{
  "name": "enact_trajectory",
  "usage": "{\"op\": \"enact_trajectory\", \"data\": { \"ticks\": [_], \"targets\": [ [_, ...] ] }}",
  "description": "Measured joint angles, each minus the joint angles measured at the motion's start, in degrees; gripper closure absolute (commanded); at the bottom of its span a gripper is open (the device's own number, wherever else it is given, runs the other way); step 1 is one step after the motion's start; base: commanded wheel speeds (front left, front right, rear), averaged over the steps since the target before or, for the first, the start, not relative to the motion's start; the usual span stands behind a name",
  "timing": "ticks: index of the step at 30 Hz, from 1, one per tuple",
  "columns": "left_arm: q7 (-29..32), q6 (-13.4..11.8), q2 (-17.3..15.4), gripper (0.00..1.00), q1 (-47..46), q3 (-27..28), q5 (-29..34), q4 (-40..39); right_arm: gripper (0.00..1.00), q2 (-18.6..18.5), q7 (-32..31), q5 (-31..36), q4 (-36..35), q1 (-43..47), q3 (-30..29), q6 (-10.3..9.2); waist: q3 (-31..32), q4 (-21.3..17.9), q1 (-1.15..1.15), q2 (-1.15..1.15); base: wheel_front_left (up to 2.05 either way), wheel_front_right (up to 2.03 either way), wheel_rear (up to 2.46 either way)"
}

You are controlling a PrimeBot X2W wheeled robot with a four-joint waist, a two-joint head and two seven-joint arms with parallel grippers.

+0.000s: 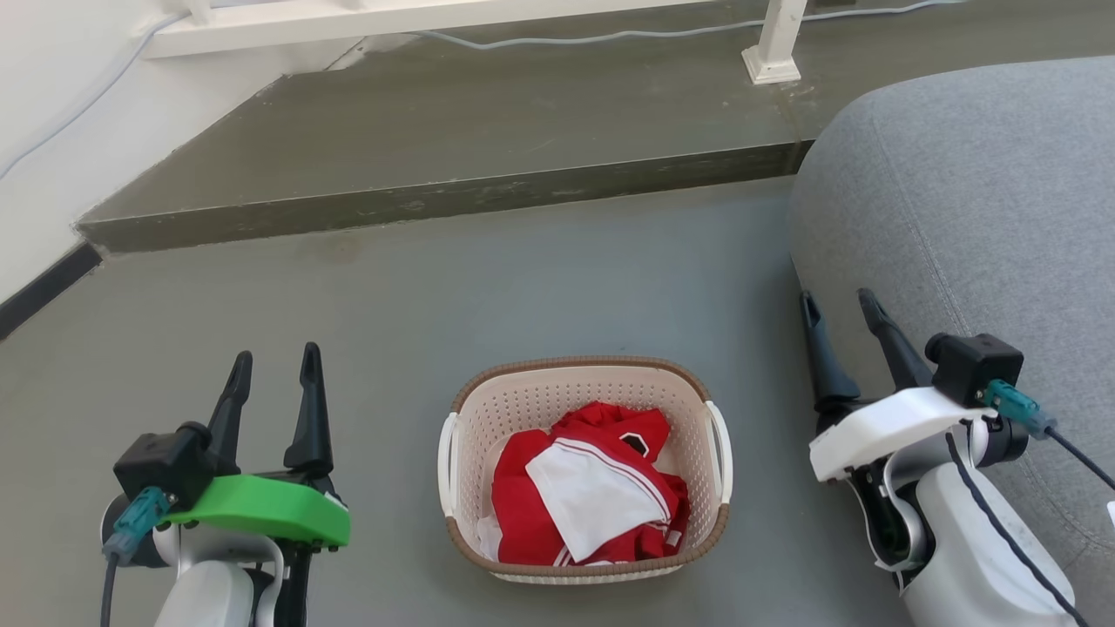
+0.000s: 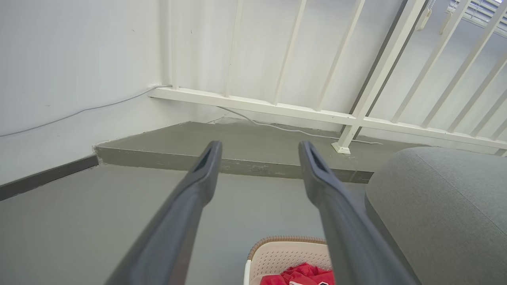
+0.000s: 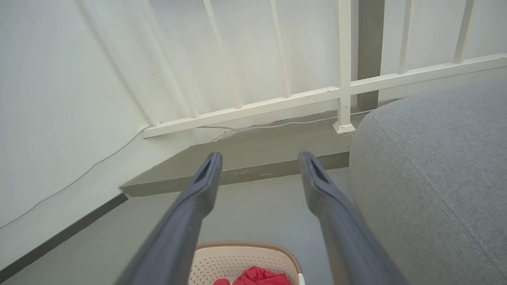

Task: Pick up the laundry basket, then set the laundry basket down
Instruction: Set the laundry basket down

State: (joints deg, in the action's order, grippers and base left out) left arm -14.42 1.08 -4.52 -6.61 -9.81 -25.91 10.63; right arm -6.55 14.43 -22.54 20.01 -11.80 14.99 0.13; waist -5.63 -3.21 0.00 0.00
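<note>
The laundry basket (image 1: 585,383) stands on the grey floor between my two arms, cream-white and perforated with a brown woven-look rim and a white handle on each side. Red and white clothes (image 1: 584,492) lie inside it. My left gripper (image 1: 275,366) is open, off to the basket's left and above the floor, holding nothing. On the basket's right, my right gripper (image 1: 843,306) is open too, beside the grey sofa. The basket's far rim (image 2: 286,240) peeks in low between the left fingers (image 2: 259,147), and its rim (image 3: 245,245) sits low in the right wrist view under that open gripper (image 3: 259,158).
A grey upholstered sofa (image 1: 967,209) bulks at the right, close to my right arm. A raised floor step (image 1: 435,200) crosses ahead, with a white railing post (image 1: 773,43) and a cable on it. A white wall (image 1: 52,131) closes the left side.
</note>
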Motion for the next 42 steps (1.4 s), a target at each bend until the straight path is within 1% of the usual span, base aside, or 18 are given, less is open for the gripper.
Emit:
{"op": "enact_trajectory", "data": {
  "ticks": [2,10,12,23,25,35,42],
  "targets": [
    [0.0,0.3,0.1,0.0,0.3,0.4,0.2,-0.1,0.0,0.2,0.0,0.5,-0.1,0.4,-0.1,0.34,0.0,0.0,0.0,0.0,0.0,0.0,0.0],
    [0.0,1.5,0.8,0.0,1.0,1.3,1.7,-0.3,0.0,0.7,0.0,1.4,-0.5,0.9,-0.8,0.55,-0.2,0.1,0.0,0.0,0.0,0.0,0.0],
    [0.0,1.9,1.1,0.0,1.0,1.7,2.0,-0.3,0.0,0.8,0.0,1.4,-0.6,1.1,-1.1,0.87,-0.2,0.1,0.0,0.0,0.0,0.0,0.0],
    [0.0,2.5,1.5,0.0,1.3,2.6,2.5,-0.3,0.0,1.1,0.0,2.1,-1.0,1.8,-1.7,1.32,-0.9,0.3,0.0,0.0,0.0,0.0,0.0],
    [0.0,3.0,1.5,0.0,1.7,2.5,2.5,-0.2,0.0,1.2,0.0,2.5,-1.2,1.8,-1.7,1.35,-1.2,0.2,0.0,0.0,0.0,0.0,0.0],
    [0.0,4.0,1.7,0.0,1.3,1.7,2.0,2.6,0.0,1.5,0.0,3.0,-2.1,1.7,-1.9,1.35,-5.1,-0.4,0.0,0.0,0.0,0.0,0.0],
    [0.0,4.5,1.7,0.0,-2.6,1.5,1.5,6.4,0.0,2.3,0.0,3.5,-3.3,1.4,-1.9,1.36,-9.6,-1.5,0.0,0.0,0.0,0.0,0.0]
  ]
}}
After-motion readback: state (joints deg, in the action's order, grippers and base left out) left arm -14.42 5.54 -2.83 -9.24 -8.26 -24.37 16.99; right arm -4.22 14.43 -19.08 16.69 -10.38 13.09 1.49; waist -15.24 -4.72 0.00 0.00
